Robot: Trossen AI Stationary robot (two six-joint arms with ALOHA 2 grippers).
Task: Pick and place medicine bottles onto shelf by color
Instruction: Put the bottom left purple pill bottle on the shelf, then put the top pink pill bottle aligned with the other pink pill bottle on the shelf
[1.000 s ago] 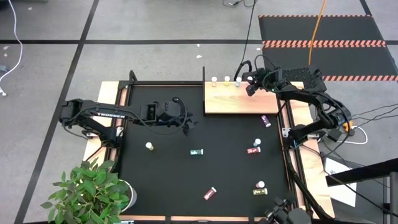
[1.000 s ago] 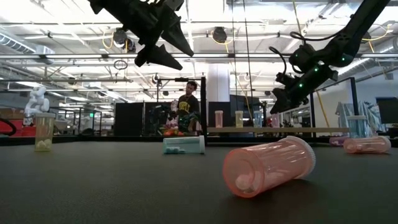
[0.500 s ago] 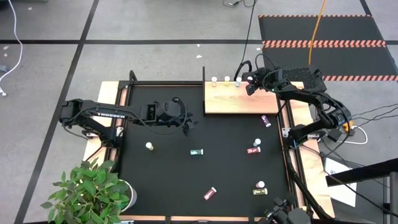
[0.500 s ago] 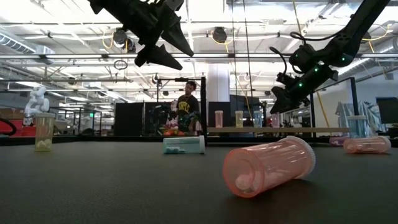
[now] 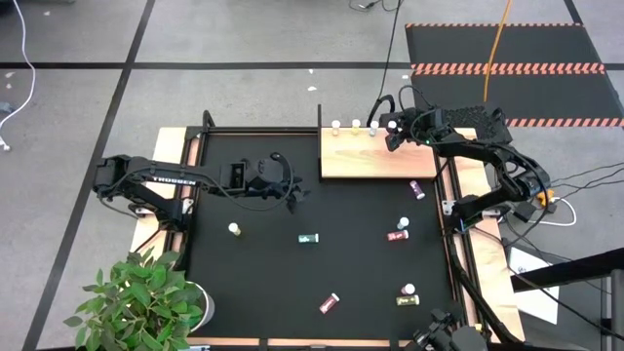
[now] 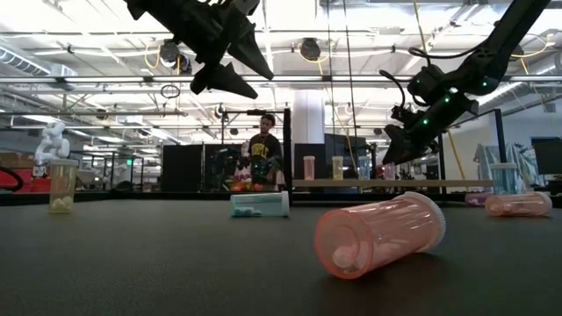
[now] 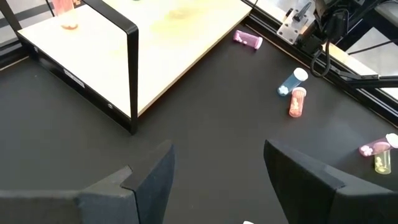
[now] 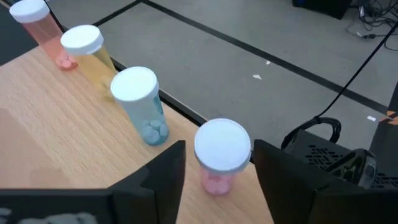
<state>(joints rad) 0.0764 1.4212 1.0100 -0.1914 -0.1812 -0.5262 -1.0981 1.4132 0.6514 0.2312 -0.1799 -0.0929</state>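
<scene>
The light wooden shelf (image 5: 375, 156) lies at the mat's far right. Four bottles with white caps stand along its far edge: pink (image 8: 38, 26), yellow (image 8: 93, 55), blue (image 8: 143, 106) and pink (image 8: 219, 163). My right gripper (image 8: 219, 150) is open over the shelf's far right corner (image 5: 391, 136). Its fingers stand on either side of the last pink bottle; I cannot tell whether they touch it. My left gripper (image 7: 214, 174) is open and empty, hovering above the mat (image 5: 291, 193) left of the shelf.
Loose bottles are on the black mat: a yellow one standing (image 5: 234, 229), teal (image 5: 308, 238), purple (image 5: 417, 188), blue (image 5: 403, 223), red (image 5: 396, 235), red (image 5: 330, 303), and a pair (image 5: 408, 294). A plant (image 5: 146, 297) is at the near left corner.
My right gripper has stayed almost where it was at the shelf's far right corner. The bottles on the shelf stay standing.
</scene>
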